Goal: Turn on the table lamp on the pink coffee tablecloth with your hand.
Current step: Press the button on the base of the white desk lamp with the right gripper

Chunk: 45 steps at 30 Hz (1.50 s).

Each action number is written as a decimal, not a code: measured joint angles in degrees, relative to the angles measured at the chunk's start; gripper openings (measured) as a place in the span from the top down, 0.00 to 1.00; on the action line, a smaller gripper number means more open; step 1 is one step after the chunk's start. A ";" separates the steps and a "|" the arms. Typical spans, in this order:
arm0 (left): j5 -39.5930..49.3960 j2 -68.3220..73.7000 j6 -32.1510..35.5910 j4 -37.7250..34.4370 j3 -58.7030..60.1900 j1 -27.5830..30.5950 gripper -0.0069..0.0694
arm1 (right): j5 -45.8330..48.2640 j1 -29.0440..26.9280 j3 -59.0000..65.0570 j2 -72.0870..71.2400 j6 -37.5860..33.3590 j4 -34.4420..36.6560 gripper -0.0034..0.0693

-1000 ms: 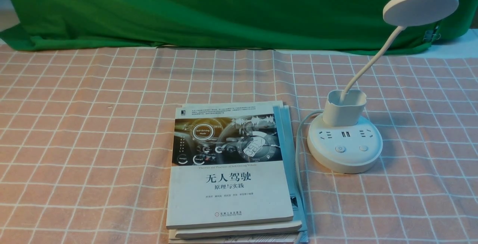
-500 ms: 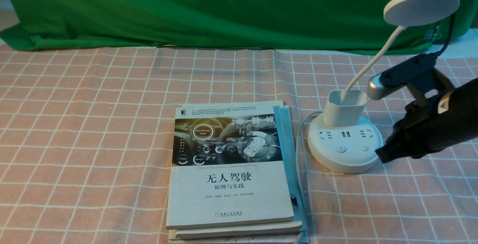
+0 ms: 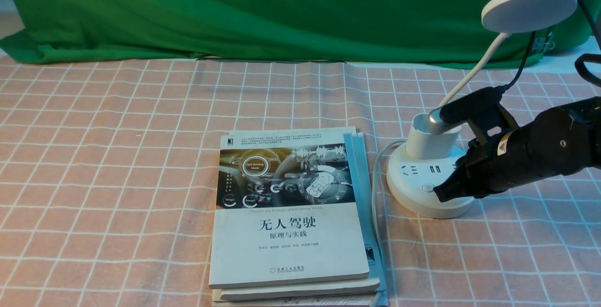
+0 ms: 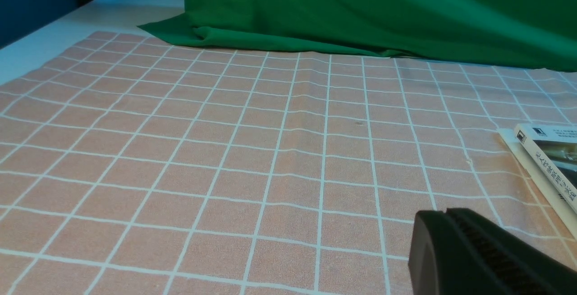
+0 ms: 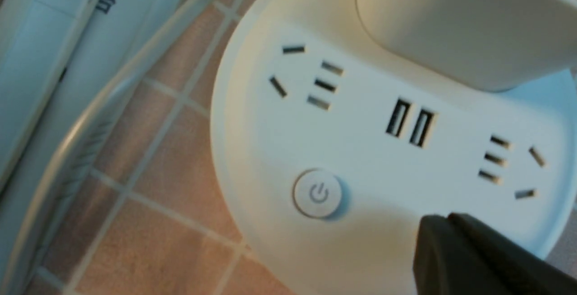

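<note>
right gripper [image 3: 441,193]: jaws pressed together, nothing held; tip over the front of the lamp base, near the power button [image 5: 318,193]; contact not discernible.
table lamp [image 3: 411,182]: standing on the pink grid tablecloth [image 3: 117,157], just right of the book stack [image 3: 291,232].
left gripper [image 4: 439,227]: closed, empty, low over the cloth.

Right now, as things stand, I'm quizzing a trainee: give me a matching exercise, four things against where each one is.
Things: 1 right tool; 2 stack of books; 3 green cloth; 4 lamp head.
Places: A draped across the back; B tip over the lamp base, beside the power button; C raised on a thin bent neck; D lying flat, left of that base.
Pairs: 1-B; 2-D; 3-A; 4-C.
</note>
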 joint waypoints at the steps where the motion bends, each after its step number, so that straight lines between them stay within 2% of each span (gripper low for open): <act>1: 0.00 0.00 0.00 0.00 0.00 0.00 0.88 | -0.31 -0.08 0.00 0.14 0.07 0.00 0.91; 45: 0.00 0.00 0.00 0.00 0.00 0.00 0.88 | -1.43 -0.85 -0.79 2.99 1.18 -0.51 0.91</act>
